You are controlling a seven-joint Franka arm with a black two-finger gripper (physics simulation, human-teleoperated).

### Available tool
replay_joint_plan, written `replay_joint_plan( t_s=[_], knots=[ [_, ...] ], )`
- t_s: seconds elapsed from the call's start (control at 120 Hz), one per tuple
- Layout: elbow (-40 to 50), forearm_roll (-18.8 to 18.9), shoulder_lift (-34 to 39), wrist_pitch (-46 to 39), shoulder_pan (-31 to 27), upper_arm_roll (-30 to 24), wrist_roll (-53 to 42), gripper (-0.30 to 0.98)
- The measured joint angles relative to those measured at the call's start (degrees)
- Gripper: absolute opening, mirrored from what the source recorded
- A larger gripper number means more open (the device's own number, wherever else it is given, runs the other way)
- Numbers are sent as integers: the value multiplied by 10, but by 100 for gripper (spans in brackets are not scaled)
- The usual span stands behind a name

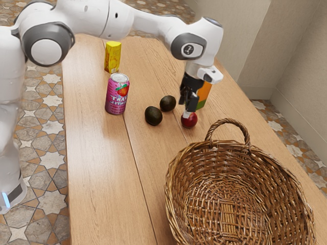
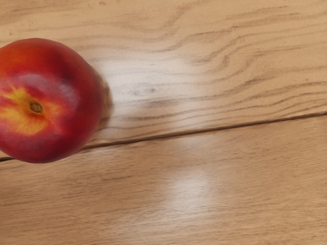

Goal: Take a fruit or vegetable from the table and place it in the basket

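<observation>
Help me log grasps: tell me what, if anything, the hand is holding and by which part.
Nothing, as far as I can see: the red fruit rests ungripped on the table, with the hand close above it.

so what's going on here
A robot arm is working at a table, with its gripper right down at a red fruit. It doesn't have a grip yet. The fruit is outside the wicker basket, so it isn't put away yet. Two dark green fruits and a pink can stand nearby.
</observation>
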State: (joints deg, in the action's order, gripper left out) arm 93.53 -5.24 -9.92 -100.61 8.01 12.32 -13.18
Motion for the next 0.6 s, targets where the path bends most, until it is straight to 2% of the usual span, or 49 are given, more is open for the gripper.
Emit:
replay_joint_plan(
  t_s=[0.225,0.6],
  knots=[
    [24,4,-22,-74,-4,6,-3,67],
    [26,5,-50,-105,-16,16,-4,67]
  ],
)
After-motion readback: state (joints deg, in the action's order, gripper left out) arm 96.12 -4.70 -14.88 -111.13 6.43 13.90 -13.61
